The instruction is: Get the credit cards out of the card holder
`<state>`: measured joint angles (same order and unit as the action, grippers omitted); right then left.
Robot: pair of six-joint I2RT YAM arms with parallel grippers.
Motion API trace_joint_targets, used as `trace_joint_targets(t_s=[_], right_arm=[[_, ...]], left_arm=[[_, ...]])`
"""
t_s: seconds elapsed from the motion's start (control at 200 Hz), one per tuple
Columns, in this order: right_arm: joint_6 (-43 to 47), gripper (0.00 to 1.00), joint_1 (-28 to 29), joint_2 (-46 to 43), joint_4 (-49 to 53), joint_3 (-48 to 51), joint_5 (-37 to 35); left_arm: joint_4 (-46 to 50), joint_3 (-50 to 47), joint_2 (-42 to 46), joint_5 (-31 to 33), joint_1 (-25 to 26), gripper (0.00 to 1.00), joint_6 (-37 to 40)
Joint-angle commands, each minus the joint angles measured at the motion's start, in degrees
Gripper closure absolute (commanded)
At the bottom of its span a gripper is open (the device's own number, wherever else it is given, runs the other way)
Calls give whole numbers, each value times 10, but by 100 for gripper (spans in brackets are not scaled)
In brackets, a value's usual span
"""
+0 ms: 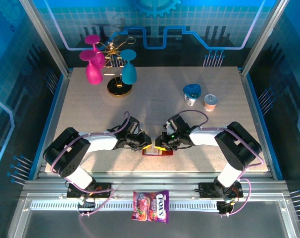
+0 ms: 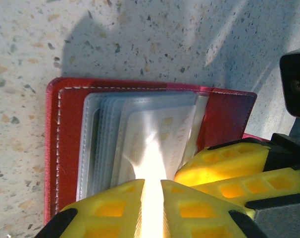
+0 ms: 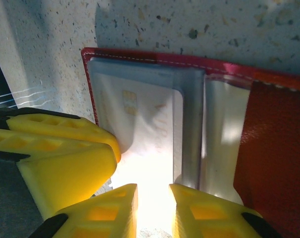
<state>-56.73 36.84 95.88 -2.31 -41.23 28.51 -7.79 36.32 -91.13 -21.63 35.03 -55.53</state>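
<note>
Beneath left hand [image 2: 151,187], card holder [image 2: 68,124] lying flat, right hand [image 3: 154,192] astride pale card [image 3: 140,124], grip unclear.

The card holder [image 1: 158,152] lies open on the worktop [image 1: 90,114], near the front edge and midway between the two arms. The left gripper [image 1: 146,146] sits at its left end, and the right gripper [image 1: 162,145] is just beside it, nearer the middle. A credit card [image 3: 140,129] is tucked inside the inner pockets [image 3: 189,99]. At the back left is a stand [image 1: 119,87] carrying goblets [image 1: 94,72]. At the back right, one small tub [image 1: 192,93] sits with another [image 1: 210,102] just to its right. A candy bag [image 1: 151,206] lies on the rail [image 1: 66,204] in front of the worktop, between the arm bases.
</note>
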Motion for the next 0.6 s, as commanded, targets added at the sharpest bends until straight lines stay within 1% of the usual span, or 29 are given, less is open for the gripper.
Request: trace_joint_targets(t_s=[0.0, 0.285, 0.595], right_arm=[[10, 75, 7, 2, 35, -12, -19], [27, 73, 6, -18, 90, -21, -41], [33, 70, 6, -39, 109, -35, -46]], left_arm=[[16, 16, -4, 3, -4, 84, 1], [16, 19, -7, 0, -4, 84, 2], [35, 32, 9, -3, -4, 84, 5]])
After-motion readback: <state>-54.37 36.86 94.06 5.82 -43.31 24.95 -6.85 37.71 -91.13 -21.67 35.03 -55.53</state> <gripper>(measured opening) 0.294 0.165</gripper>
